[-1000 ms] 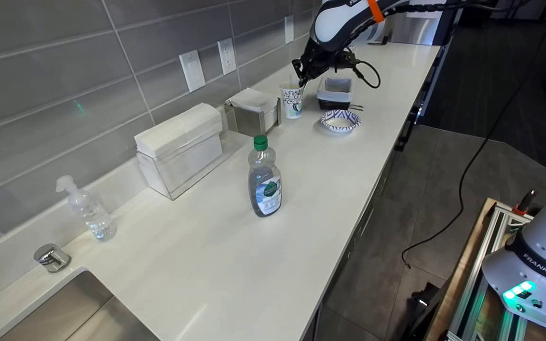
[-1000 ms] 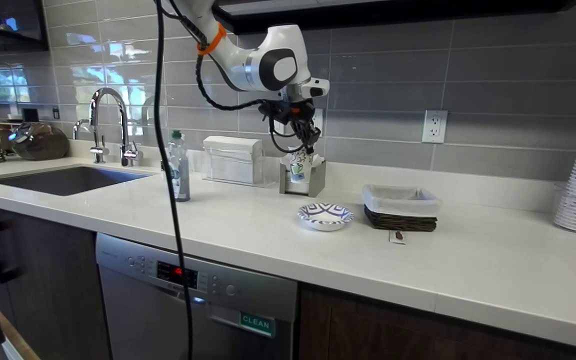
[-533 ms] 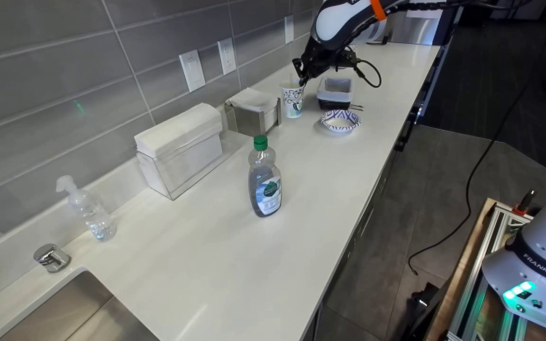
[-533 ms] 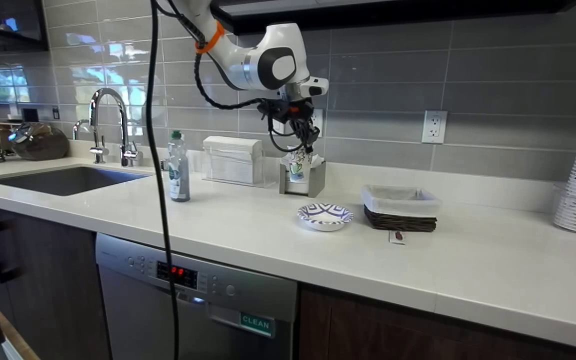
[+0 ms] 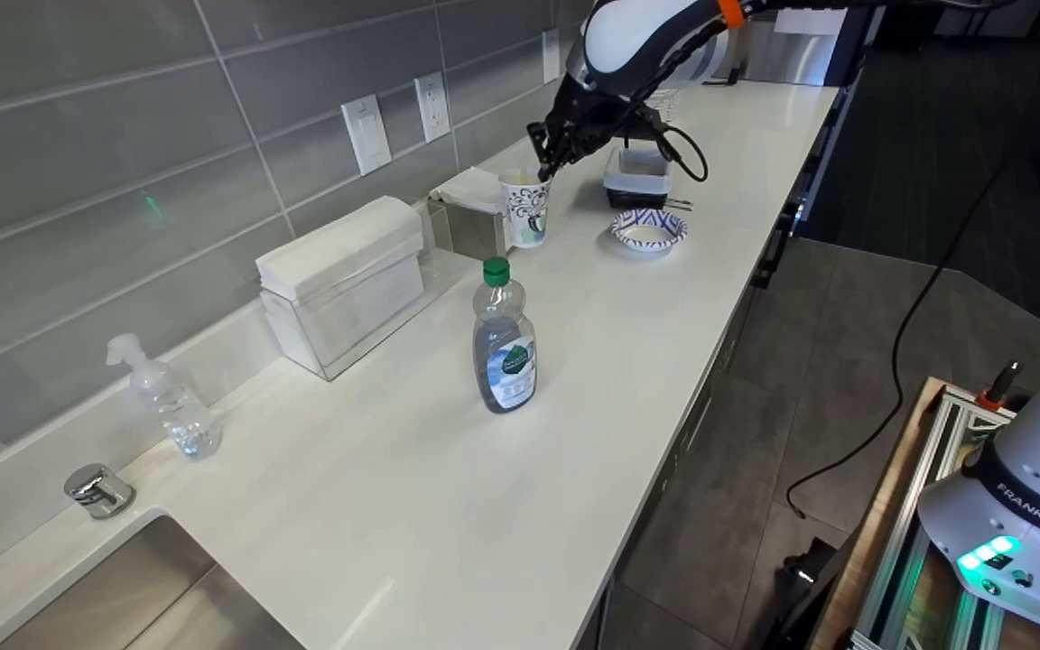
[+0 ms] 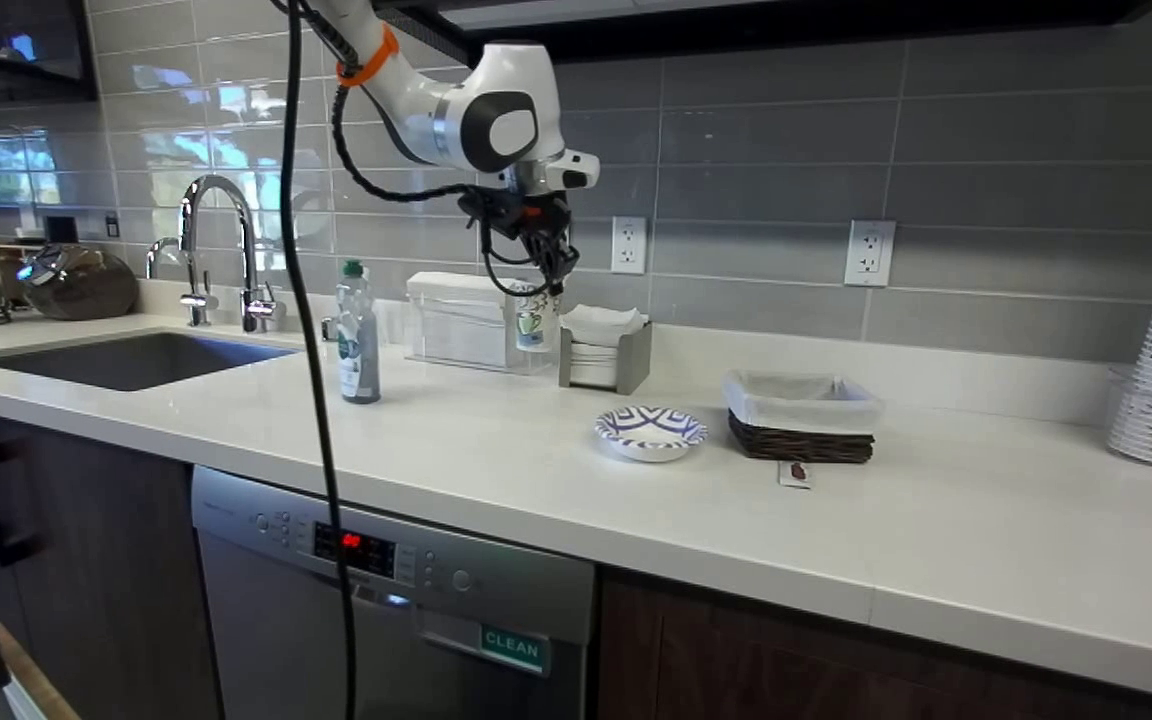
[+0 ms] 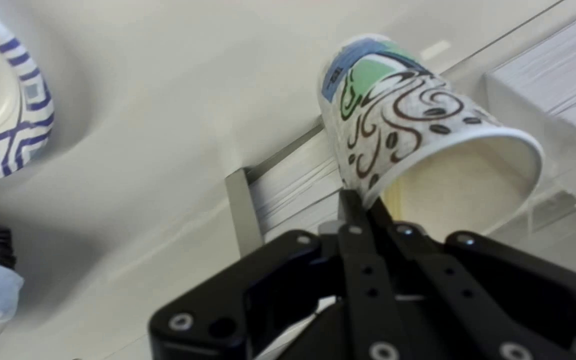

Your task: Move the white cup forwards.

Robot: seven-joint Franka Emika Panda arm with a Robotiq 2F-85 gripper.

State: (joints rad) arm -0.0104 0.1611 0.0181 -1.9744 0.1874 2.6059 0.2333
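Observation:
The white cup is a paper cup with dark swirls and blue-green marks, and it shows in both exterior views (image 5: 526, 215) (image 6: 533, 325) and in the wrist view (image 7: 388, 105). My gripper (image 7: 365, 202) is shut on the cup's rim, with one finger inside and one outside the wall. It also shows in both exterior views (image 5: 545, 170) (image 6: 553, 288). The cup hangs below the fingers with its mouth up and seems to be off the counter. In the wrist view it looks tilted, with its open mouth toward the camera.
A metal napkin holder (image 6: 633, 358) and a clear napkin box (image 6: 461, 330) stand by the wall. A soap bottle (image 5: 506, 361) stands farther along the counter (image 5: 448, 506). A patterned dish (image 6: 650, 433) and a lined basket (image 6: 802, 420) are on the opposite side.
My gripper and the cup have moved along the counter toward the soap bottle and sink, from in front of the metal napkin holder to in front of the clear box. The grip stays shut.

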